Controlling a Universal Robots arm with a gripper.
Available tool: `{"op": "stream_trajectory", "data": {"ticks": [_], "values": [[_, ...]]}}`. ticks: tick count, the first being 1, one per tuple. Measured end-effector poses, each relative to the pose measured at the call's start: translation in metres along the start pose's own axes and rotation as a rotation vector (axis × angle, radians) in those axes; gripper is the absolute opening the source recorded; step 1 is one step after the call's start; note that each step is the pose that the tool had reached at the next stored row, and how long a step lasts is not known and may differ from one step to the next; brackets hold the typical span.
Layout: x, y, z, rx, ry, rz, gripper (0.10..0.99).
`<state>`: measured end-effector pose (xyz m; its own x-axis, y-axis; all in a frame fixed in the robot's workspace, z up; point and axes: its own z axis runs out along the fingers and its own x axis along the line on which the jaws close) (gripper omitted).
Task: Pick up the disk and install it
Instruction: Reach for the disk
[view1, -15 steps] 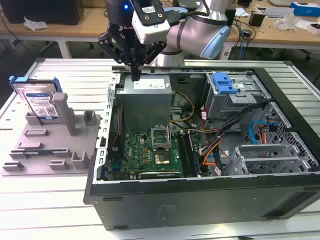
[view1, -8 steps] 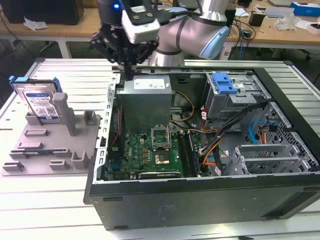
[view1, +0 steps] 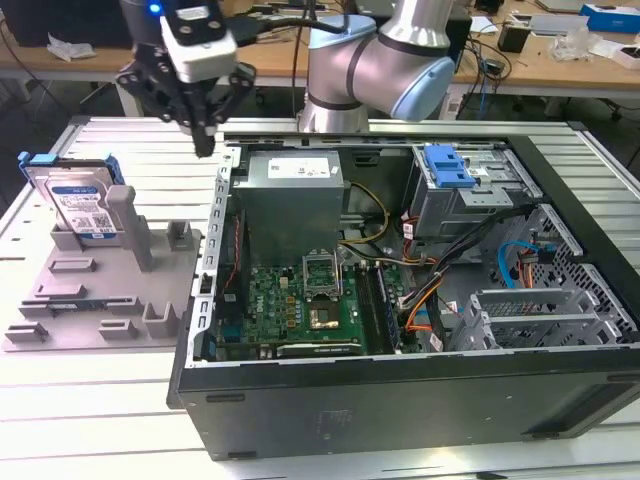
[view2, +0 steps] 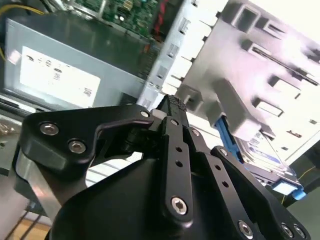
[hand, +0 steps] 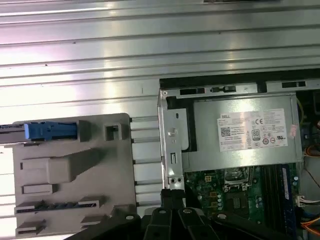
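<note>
Both fingers of my gripper (view1: 205, 146) are pressed together with nothing between them, and I hang over the line where the open computer case (view1: 400, 405) meets the slatted metal table (view1: 100, 420). Nearest below me, in the first wrist view, is the case's upright side wall (hand: 171, 145), with the power supply (hand: 240, 132) just inside it and the green motherboard (hand: 235, 192) beside that. Outside the wall lies a strip of bare table, then the grey fixture (view1: 110, 300). The disk (view1: 85, 205) stands tilted in that fixture at the exterior view's left, well apart from me. Farthest, across the case, a blue latch (view1: 448, 168) tops the drive cage (view1: 470, 205), with cables (view1: 440, 290) crowded below.
</note>
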<state>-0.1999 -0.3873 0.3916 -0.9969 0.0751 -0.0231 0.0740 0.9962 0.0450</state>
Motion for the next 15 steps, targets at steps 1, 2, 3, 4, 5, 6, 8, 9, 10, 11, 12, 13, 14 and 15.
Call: {"op": "stream_trajectory", "data": {"ticks": [1, 2, 3, 4, 5, 6, 8, 9, 10, 11, 12, 13, 14, 15], "values": [[0.0069, 0.0008, 0.0, 0.0, 0.0, 0.0, 0.106], [0.016, 0.0017, 0.0001, 0.0, 0.0001, 0.0, 0.106], [0.0228, 0.0023, 0.0001, 0.0, 0.0002, 0.0, 0.106], [0.0305, 0.0029, 0.0001, 0.0, 0.0004, 0.0, 0.106], [0.0397, 0.0037, 0.0001, 0.0, 0.0005, 0.0, 0.106], [0.0499, 0.005, 0.0003, 0.0, 0.0006, 0.0, 0.106], [0.063, 0.0075, 0.0006, 0.0, 0.0006, 0.0, 0.106], [0.0668, 0.0083, 0.0007, 0.0, 0.0006, 0.0, 0.106], [0.0713, 0.0092, 0.0008, 0.0, 0.0007, 0.0, 0.106], [0.0777, 0.0107, 0.001, 0.0, 0.0007, 0.0, 0.106], [0.0844, 0.0125, 0.0012, 0.0, 0.0008, 0.0, 0.106], [0.0908, 0.0144, 0.0014, 0.0, 0.0009, 0.0, 0.106], [0.0941, 0.0153, 0.0015, 0.0, 0.0009, 0.0, 0.106], [0.0974, 0.0163, 0.0016, 0.0, 0.001, 0.0, 0.106]]}}
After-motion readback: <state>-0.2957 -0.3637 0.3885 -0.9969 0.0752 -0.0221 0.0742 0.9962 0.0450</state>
